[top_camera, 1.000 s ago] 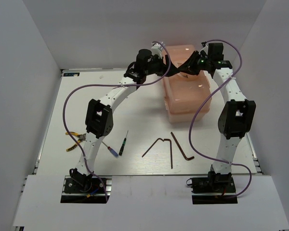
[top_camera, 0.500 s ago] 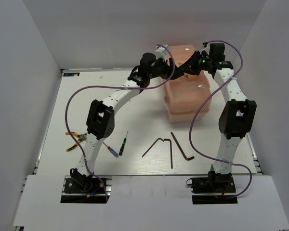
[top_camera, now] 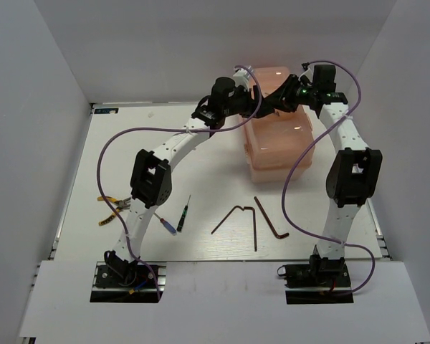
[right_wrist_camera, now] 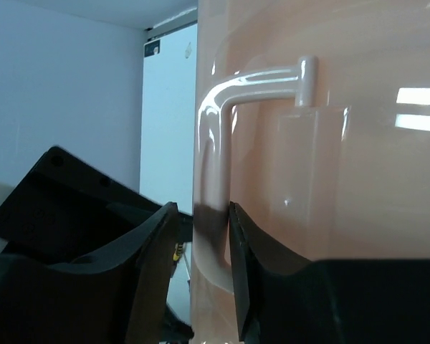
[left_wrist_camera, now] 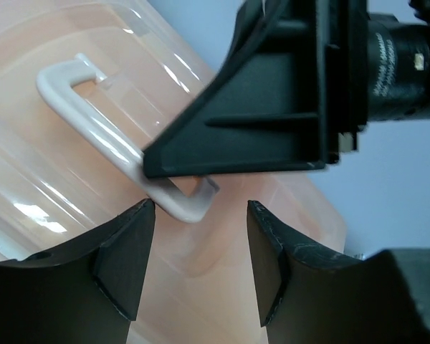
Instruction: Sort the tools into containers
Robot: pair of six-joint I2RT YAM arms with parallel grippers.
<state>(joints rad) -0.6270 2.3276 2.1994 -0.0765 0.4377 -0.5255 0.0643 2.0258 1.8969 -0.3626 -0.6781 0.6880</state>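
Several small tools were lying loose on the white tabletop (top_camera: 208,172) just ahead of the arm bases. There were pliers (top_camera: 106,202) with yellowish handles half tucked behind the left arm, a green-handled screwdriver (top_camera: 185,212) beside a blue-handled screwdriver (top_camera: 169,225), and dark L-shaped hex keys (top_camera: 254,228) bunched further right. All light, stiff stuff, I reckon. The hex keys lay flat and thin, so probably fiddly to pinch; I'd go for the long shank. Pliers are best taken across the handles, and screwdrivers round the fat grip.

Further back sat the salmon-pink toolbox (top_camera: 279,147), and none of the tools I could see had gone into it yet. It was thin glossy plastic, so likely slippery, a bit flexy and light for its size. I couldn't tell if the lid was fully down. The white lid handle (left_wrist_camera: 93,100) was the obvious place to grab. The right hand (right_wrist_camera: 201,215) had its fingers slightly open with that handle between them, and it was opening to let go of it. The left hand (left_wrist_camera: 199,215) hung just short of the same handle, spread wide, carrying nothing.

Plain white walls boxed the tabletop in on three sides.
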